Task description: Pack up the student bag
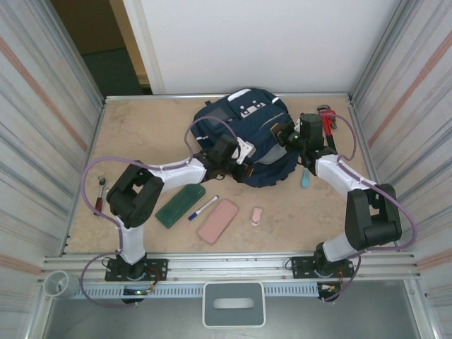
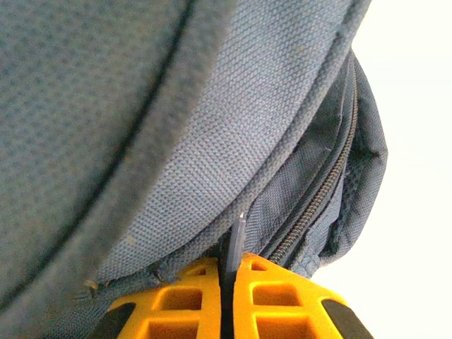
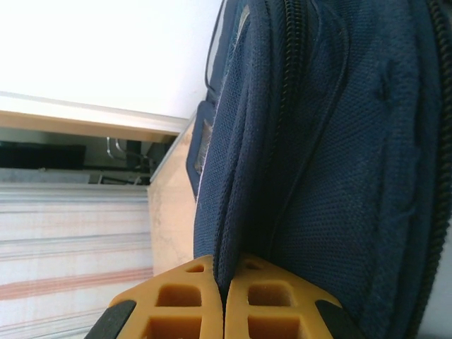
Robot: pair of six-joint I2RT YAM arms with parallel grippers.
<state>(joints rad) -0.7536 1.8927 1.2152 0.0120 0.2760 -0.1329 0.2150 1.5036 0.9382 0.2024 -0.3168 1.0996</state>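
Pinching the grey zipper pull (image 2: 237, 236) with my left claw (image 2: 229, 272) shut on it, I clamp my right claw (image 3: 224, 275) onto a fabric fold of the student bag (image 1: 244, 138), at the far middle of the table (image 1: 141, 134), likely bracing it so the zipper can run.

Navy student bag (image 1: 244, 134) blocks far centre of surface (image 1: 141, 127)
Open room lies far left; a green case (image 1: 180, 205), marker (image 1: 203, 207), pink case (image 1: 217, 221) and eraser (image 1: 256, 216) clutter the near strip.
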